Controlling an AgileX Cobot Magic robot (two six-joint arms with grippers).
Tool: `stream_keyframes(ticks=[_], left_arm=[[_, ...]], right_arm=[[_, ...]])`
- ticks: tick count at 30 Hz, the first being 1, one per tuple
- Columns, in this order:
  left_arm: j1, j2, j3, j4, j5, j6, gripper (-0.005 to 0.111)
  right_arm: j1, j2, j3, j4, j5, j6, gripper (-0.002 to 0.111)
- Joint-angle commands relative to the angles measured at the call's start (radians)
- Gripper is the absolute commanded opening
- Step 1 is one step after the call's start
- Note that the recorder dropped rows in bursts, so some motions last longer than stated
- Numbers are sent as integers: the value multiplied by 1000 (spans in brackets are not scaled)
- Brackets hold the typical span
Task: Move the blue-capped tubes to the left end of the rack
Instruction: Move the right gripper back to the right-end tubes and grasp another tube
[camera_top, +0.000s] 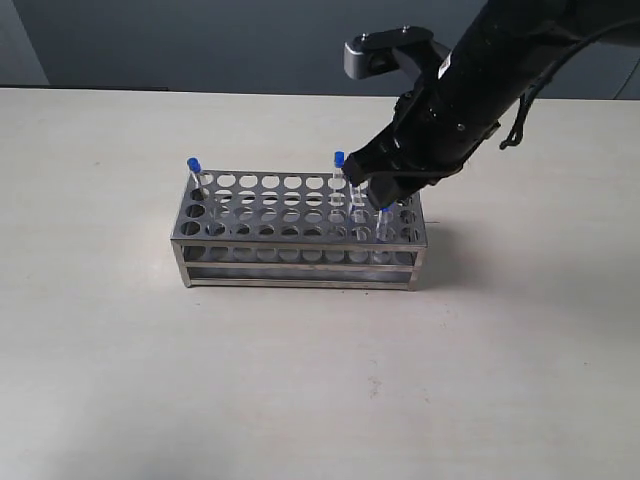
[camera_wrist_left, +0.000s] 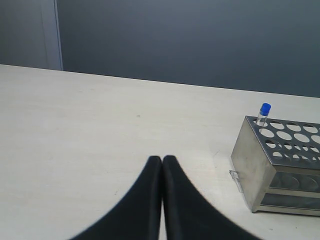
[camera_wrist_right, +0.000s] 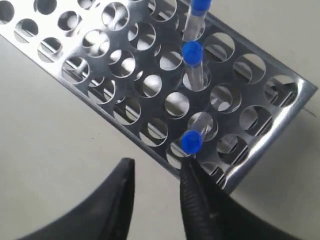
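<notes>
The silvery rack (camera_top: 300, 270) stands mid-table. One blue-capped tube (camera_top: 194, 168) sits in its far left corner hole, also seen in the left wrist view as a tube (camera_wrist_left: 263, 112) in the rack (camera_wrist_left: 255, 165). Near the right end stand a tube (camera_top: 339, 160) at the back and a tube (camera_top: 383, 215) at the front. In the right wrist view, three blue-capped tubes (camera_wrist_right: 191, 141) (camera_wrist_right: 192, 51) (camera_wrist_right: 200, 6) line up in the rack (camera_wrist_right: 280, 115). My right gripper (camera_wrist_right: 157, 167) is open, one finger beside the nearest cap, holding nothing. My left gripper (camera_wrist_left: 162, 159) is shut and empty over bare table, left of the rack.
The pale table (camera_top: 120, 380) spreads wide around the rack. A dark wall (camera_wrist_left: 200, 40) lies beyond its far edge. The right arm (camera_top: 480, 70) slants down from the upper right over the rack's right end.
</notes>
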Motion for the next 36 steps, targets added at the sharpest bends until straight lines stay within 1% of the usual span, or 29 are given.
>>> stream_keyframes(ticks=[1, 7, 9, 12, 17, 29, 36], left_arm=[[-11, -5, -3, 1, 3, 0, 1], [-11, -5, -3, 1, 3, 0, 1], [-11, -5, -3, 1, 3, 0, 1], [-11, -5, -3, 1, 3, 0, 1], [-11, -5, -3, 1, 3, 0, 1], [-11, -5, -3, 1, 3, 0, 1], [-11, -5, -3, 1, 3, 0, 1]], right_arm=[[-3, 44, 5, 3, -7, -9, 31], [-3, 97, 5, 1, -44, -9, 31], [-3, 97, 5, -4, -44, -9, 23], [-3, 97, 5, -20, -31, -9, -1], [-3, 75, 5, -34, -3, -9, 0], [-3, -115, 3, -34, -9, -9, 0], [-3, -134, 3, -38, -14, -9, 0]])
